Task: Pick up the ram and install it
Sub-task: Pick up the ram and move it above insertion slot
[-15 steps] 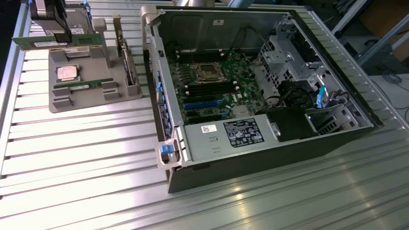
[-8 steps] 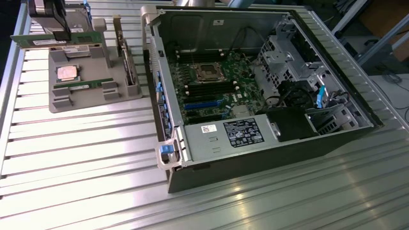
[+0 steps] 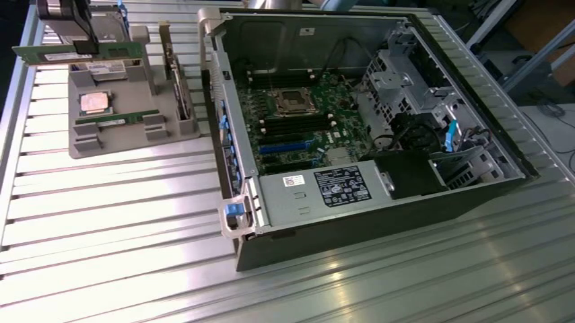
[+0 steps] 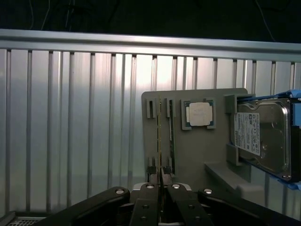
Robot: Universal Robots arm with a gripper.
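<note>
My gripper (image 3: pixel 83 46) hangs over the grey parts holder (image 3: pixel 134 142) at the exterior view's far left, shut on the ram (image 3: pixel 54 54). The ram is a long green stick held level, lifted a little above the holder. In the wrist view the black fingers (image 4: pixel 146 200) pinch the ram (image 4: pixel 161 136) edge-on, and my gripper (image 4: pixel 161 178) is closed tight around it. A second green stick (image 3: pixel 118 121) (image 4: pixel 170 134) lies in its slot on the holder (image 4: pixel 197 155). The open computer case (image 3: pixel 467 108) shows the motherboard's dark memory slots (image 3: pixel 292 126).
On the holder sit a square silver CPU (image 3: pixel 94 103) (image 4: pixel 199 114) and a hard drive (image 4: pixel 263 136) with blue rails. An expansion card (image 3: pixel 180 84) stands upright beside the case wall. A drive cage (image 3: pixel 404 74) and power supply (image 3: pixel 328 188) fill parts of the case. The ribbed metal table (image 3: pixel 117 229) spreads around.
</note>
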